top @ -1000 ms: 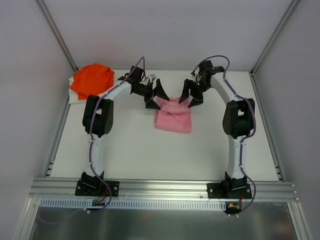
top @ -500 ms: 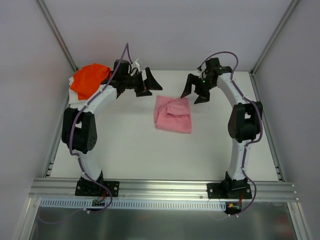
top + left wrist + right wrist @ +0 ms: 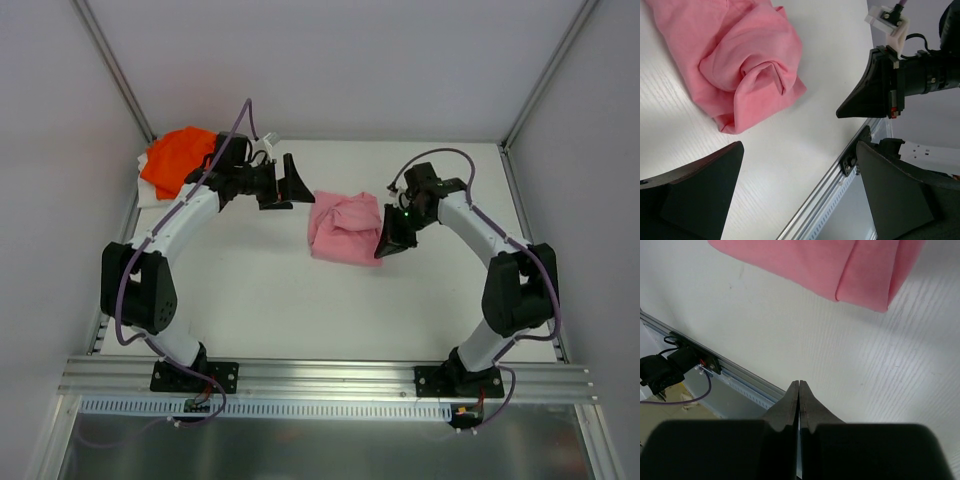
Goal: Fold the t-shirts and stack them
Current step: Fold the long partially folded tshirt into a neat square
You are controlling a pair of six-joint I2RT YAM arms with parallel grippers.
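Observation:
The pink t-shirt (image 3: 346,228) lies folded in a small bundle at mid-table; its rumpled end (image 3: 747,65) shows in the left wrist view and its folded edge (image 3: 840,265) in the right wrist view. The orange t-shirt (image 3: 178,157) is heaped in the far left corner. My left gripper (image 3: 292,184) hangs wide open to the left of the pink bundle, nothing between its fingers (image 3: 695,192). My right gripper (image 3: 387,243) is shut and empty at the bundle's right edge, its fingertips (image 3: 799,385) pressed together above bare table.
A white cloth (image 3: 150,196) lies under the orange heap. Grey walls and metal posts close the table at the back and sides. An aluminium rail (image 3: 330,375) runs along the near edge by the arm bases.
Both grippers drew apart. The left one moved left and stays open. The right one swung down to the bundle's right side and shut.

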